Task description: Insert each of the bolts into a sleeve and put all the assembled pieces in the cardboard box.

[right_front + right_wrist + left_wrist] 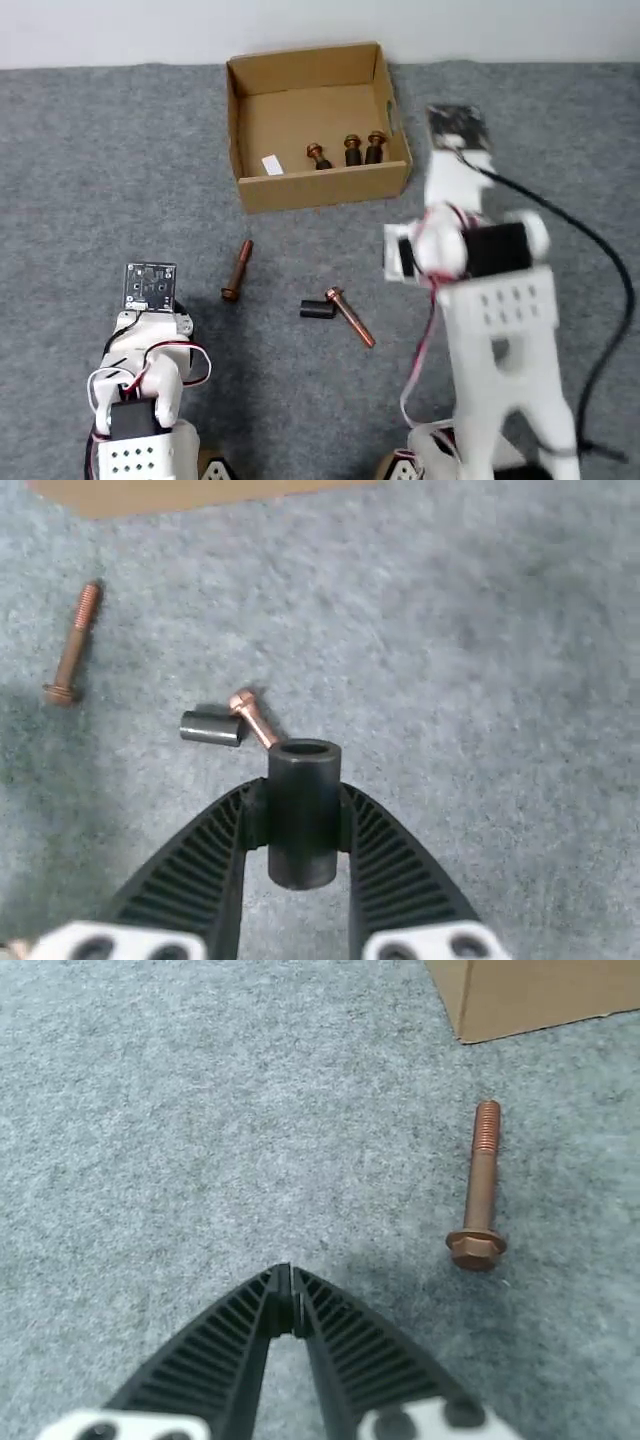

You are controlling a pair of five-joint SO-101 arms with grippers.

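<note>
Fingers of the right gripper (pixel 300 805) clamp a black sleeve (pixel 303 850); left gripper (pixel 291 1295) fingers pressed together, empty, near a copper bolt (pixel 483 1180).

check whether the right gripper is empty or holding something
Holding: the right gripper is shut on a short black cylindrical sleeve, gripped at both sides, its hollow end showing.

A grey carpet (pixel 100 180) runs back to a white wall (pixel 300 25)

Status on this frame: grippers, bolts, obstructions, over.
Left gripper shut, empty. Right gripper shut on sleeve. Two bolts and spare sleeve loose on carpet; three assembled pieces in cardboard box. Nothing blocking.
</note>
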